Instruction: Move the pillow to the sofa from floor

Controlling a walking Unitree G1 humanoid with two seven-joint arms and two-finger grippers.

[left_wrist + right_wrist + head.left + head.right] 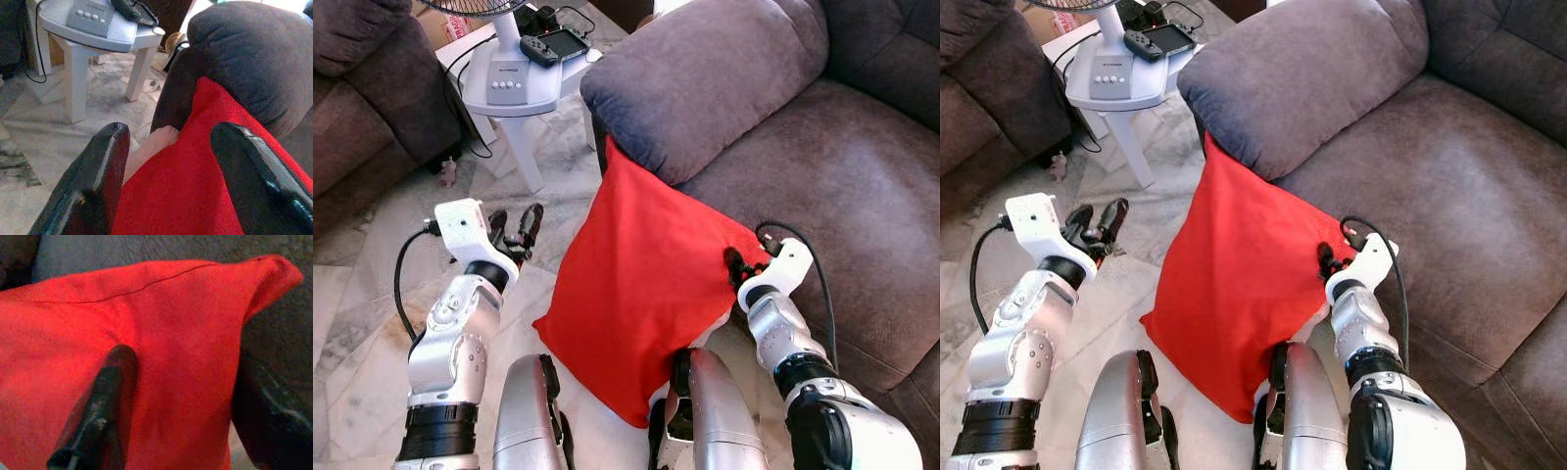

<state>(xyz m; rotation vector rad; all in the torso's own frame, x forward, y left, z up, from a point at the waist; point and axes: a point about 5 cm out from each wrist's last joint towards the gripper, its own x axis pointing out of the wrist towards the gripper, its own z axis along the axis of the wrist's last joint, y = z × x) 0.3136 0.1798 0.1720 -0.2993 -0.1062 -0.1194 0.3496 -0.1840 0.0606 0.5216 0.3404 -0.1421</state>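
Note:
The red pillow [636,294] stands tilted, its top corner against the grey sofa's armrest [705,69] and its right corner resting on the front edge of the seat [832,196]. My right gripper [735,265] is at that right corner, open. In the right wrist view one finger [110,401] lies on the red cloth and the other [274,416] sits past the pillow's edge, with the corner between them. My left gripper [516,225] hovers open over the floor, left of the pillow and apart from it. The pillow [205,166] lies ahead of its fingers.
A white side table [524,93] with a fan base and a game console [555,44] stands beyond the left gripper, cables trailing to the tiled floor [372,294]. Another sofa [362,98] is at the far left. My silver legs [529,411] are on either side of the pillow's lower corner.

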